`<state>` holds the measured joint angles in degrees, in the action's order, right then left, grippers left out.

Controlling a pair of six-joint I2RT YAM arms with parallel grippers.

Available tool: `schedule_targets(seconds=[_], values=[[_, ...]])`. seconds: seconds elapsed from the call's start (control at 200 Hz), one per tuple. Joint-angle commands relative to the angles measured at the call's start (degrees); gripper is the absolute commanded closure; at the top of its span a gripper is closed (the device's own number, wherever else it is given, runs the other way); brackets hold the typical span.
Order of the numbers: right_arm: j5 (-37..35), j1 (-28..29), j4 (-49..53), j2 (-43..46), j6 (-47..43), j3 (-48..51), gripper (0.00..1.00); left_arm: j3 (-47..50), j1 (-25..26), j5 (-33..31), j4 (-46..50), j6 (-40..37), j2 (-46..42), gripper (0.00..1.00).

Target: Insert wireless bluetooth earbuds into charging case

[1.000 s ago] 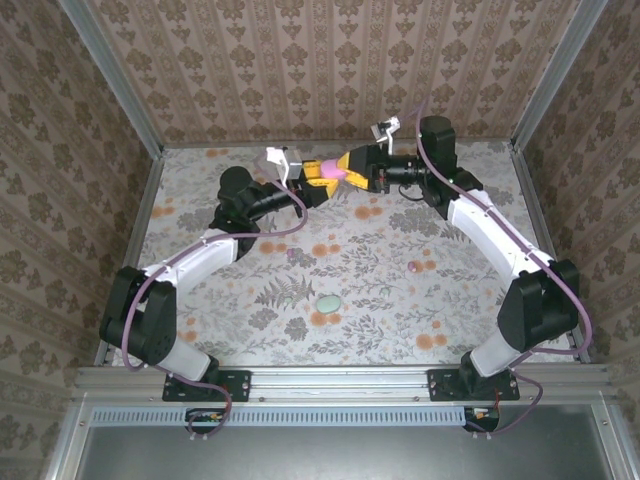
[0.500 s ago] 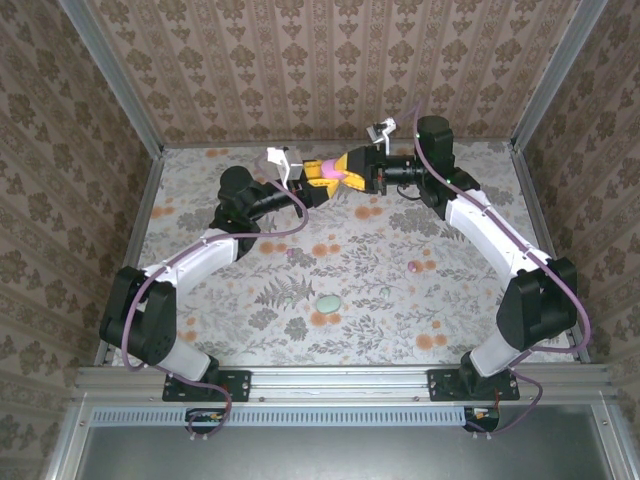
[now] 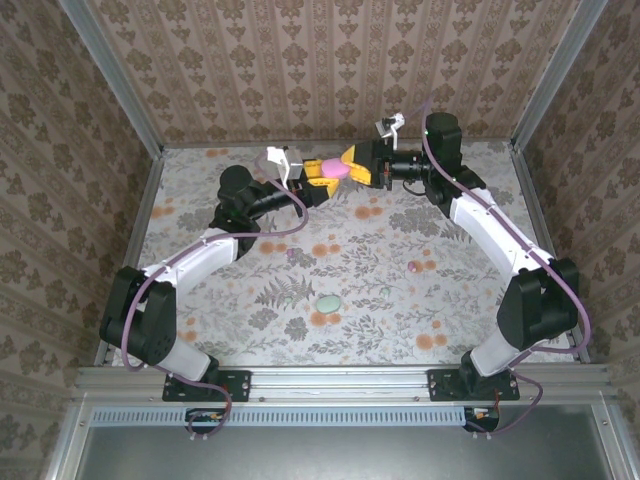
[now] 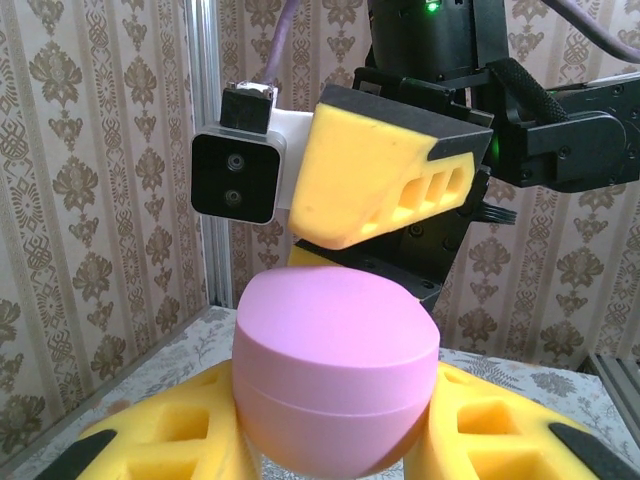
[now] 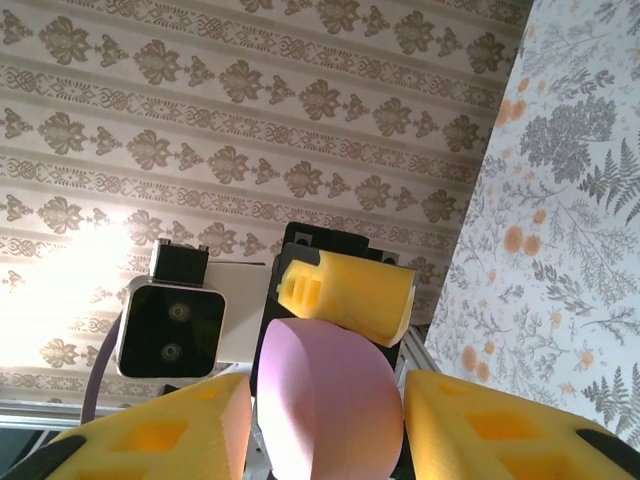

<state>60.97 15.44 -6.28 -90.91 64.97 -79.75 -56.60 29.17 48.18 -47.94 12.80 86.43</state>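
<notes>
Up at twelve o'clock on the floral-patterned tabletop [image 3: 450, 310], held clear of the surface, the left gripper [image 3: 322, 173] is clamped on the lower half of a smooth pink oval plastic charging case [image 4: 335, 370], its yellow foam fingers [image 4: 170, 445] pressed in from both sides. The right gripper [image 3: 352, 165] meets it head-on and brackets the upper half. One finger lies over the lid, the other sits behind, and whether they actually press I cannot tell.

The tiny pinkish rounded earbud [image 3: 413, 266] lies at about four o'clock from the table's centre. A paler tiny earbud [image 3: 292, 254] sits at nine o'clock, and a mint oval pebble-like case [image 3: 327, 303] at six. All three are well apart from the grippers.

The step looks like opening the lid (the seam runs plainly round the middle). To do it well, the left should hold the base still. The right should bite only above that seam and swing the lid about its hinge rather than pull straight.
</notes>
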Motion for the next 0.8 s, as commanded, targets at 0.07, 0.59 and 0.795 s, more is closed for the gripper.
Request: schedule_targets(seconds=[0.07, 0.59, 0.795], values=[[2.9, 0.4, -1.4, -0.6, 1.1, 0.1, 0.53, -2.0, 0.1, 1.1, -0.4, -0.7, -0.7, 0.69], [3.0, 0.9, 0.7, -1.3, -1.7, -1.4, 0.75, -1.4, 0.1, 0.6, 0.0, -0.9, -0.9, 0.63], [1.3, 0.9, -8.9, -0.8, 5.3, 1.5, 0.8, -1.1, 0.1, 0.0, -2.3, 0.6, -0.6, 0.56]])
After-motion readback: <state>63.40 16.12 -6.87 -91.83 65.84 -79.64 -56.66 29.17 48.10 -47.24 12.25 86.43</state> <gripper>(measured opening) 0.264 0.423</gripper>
